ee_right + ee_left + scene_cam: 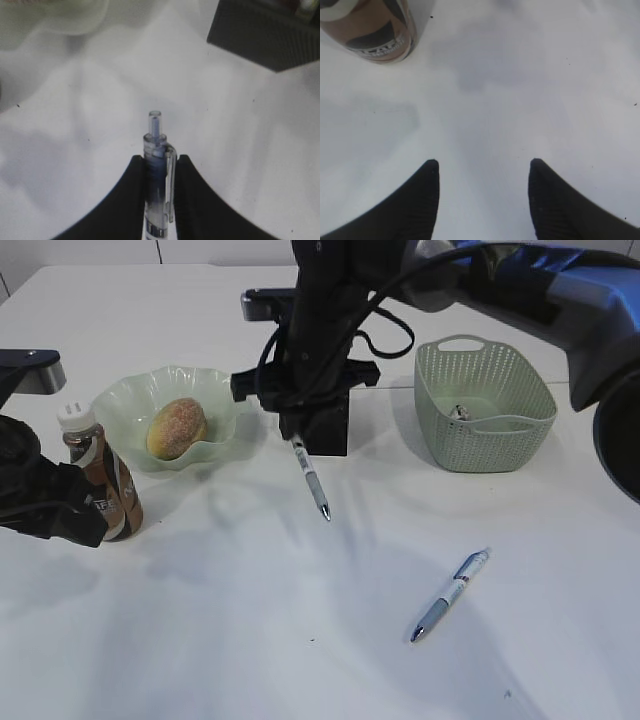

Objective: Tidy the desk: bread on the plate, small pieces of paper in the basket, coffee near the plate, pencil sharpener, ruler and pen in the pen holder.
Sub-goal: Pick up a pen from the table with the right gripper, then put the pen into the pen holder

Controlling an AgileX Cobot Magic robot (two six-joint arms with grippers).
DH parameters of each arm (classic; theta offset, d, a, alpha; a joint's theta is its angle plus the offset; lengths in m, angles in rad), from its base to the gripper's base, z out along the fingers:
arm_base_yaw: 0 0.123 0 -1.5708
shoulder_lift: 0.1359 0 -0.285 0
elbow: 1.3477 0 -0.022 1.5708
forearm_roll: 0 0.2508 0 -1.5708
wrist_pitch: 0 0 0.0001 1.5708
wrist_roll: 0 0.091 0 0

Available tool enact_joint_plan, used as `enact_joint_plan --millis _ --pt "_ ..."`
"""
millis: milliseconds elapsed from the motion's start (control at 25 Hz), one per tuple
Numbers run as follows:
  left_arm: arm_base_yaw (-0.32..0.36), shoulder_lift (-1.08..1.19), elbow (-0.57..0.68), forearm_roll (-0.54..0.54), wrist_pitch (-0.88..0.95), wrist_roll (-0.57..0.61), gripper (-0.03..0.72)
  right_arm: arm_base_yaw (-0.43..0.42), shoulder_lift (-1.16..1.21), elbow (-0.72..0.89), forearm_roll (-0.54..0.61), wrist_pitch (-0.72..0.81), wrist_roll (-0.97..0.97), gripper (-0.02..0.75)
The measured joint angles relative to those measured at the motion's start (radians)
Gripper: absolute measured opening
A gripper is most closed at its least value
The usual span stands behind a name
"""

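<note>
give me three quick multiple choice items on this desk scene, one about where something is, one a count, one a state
1. Where is the bread?
A. in the plate
B. in the basket
C. on the bare desk

2. How many pens are in the exterior view?
A. one
B. two
C. three

3. What is the right tool doing?
A. standing open over the desk
B. shut on a pen
C. shut on the coffee

Key:
1 A, the bun sits inside the ruffled green dish.
2 B, the held pen hangs in front of the pen holder, and the other pen lies on the desk.
3 B, its fingers clamp the pen barrel.
</note>
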Motion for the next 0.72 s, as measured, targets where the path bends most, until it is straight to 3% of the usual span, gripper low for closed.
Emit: enact_joint_plan --millis 720 --pt "0.000 0.000 0.000 0.000 0.000 0.000 0.400 0.000 -0.079 -0.049 -0.156 -0.199 -0.031 0.128"
